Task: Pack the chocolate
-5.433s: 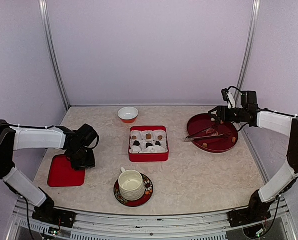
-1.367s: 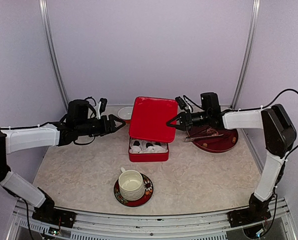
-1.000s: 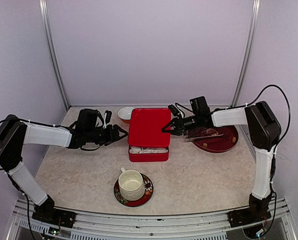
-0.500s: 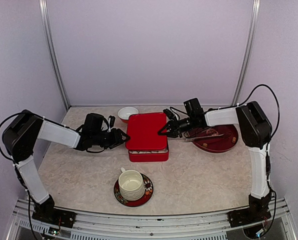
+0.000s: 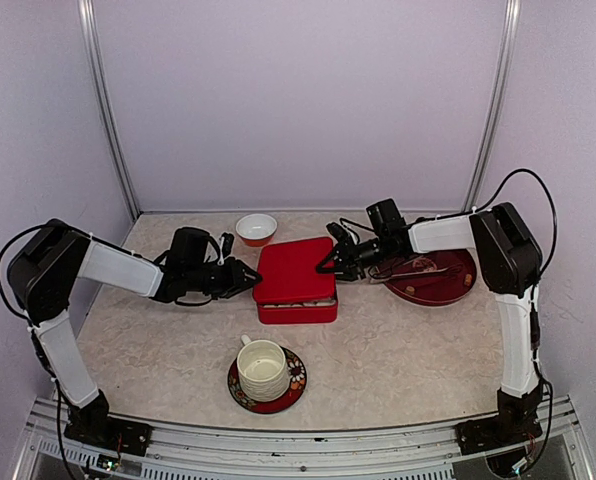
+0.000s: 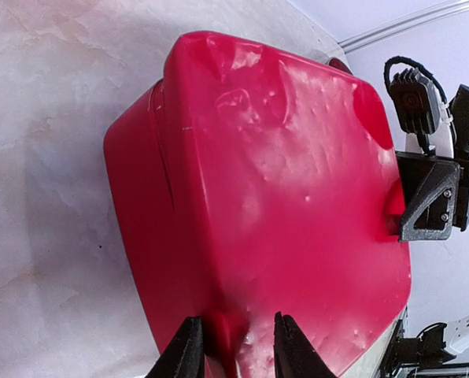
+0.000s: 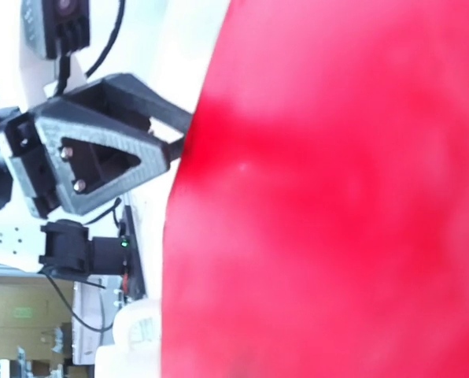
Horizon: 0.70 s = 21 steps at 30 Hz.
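The chocolate is hidden under the red lid point(image 5: 294, 270), which lies over the red box point(image 5: 296, 312) at the table's middle. My left gripper point(image 5: 252, 279) is shut on the lid's left edge. In the left wrist view the lid point(image 6: 282, 181) fills the middle of the frame, and my left gripper point(image 6: 234, 356) has its jaws on either side of the lid's rim. My right gripper point(image 5: 327, 264) is at the lid's right edge and is opening. The right wrist view shows blurred red lid point(image 7: 337, 197) and my left gripper, and my right fingers are hidden there.
A cream cup point(image 5: 263, 367) stands on a floral saucer point(image 5: 293, 385) in front of the box. An orange and white bowl point(image 5: 256, 228) sits behind the box on the left. A dark red plate point(image 5: 448, 290) with metal tongs point(image 5: 408, 270) is at the right.
Both grippers have lowered the red lid from a raised, tilted position down onto the box. The chocolates, open to view at first, are now covered.
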### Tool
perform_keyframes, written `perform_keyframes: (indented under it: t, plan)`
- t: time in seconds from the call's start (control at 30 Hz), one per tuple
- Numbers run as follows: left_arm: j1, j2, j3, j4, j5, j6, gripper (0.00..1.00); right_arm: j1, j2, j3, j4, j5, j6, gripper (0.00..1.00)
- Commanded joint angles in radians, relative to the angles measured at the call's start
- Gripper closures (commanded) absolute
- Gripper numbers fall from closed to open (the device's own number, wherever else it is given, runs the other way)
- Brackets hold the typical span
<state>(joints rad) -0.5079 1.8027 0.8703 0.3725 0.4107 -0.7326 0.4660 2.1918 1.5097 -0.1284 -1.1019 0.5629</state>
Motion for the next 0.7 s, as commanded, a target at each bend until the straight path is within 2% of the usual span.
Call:
perform_keyframes:
  t: [0.0, 0.13, 0.27, 0.57, 0.67]
  plan:
    - [-0.019, -0.002, -0.005, -0.01, -0.012, -0.006, 0.72, -0.014, -0.03, -0.01, -0.019, 0.032, -0.022, 0.62]
    - [-0.022, 0.007, 0.004, -0.023, -0.014, -0.007, 0.75, -0.023, -0.05, -0.018, -0.032, 0.059, -0.034, 0.55]
    - [-0.032, 0.011, 0.014, -0.045, -0.021, 0.001, 0.76, -0.033, -0.077, -0.032, -0.065, 0.089, -0.063, 0.42]
    - [-0.03, -0.009, 0.015, -0.085, -0.056, 0.008, 0.77, -0.036, -0.125, -0.043, -0.183, 0.204, -0.172, 0.39]
    - [-0.028, -0.02, 0.01, -0.092, -0.062, 0.013, 0.71, -0.036, -0.117, -0.022, -0.235, 0.262, -0.213, 0.4]
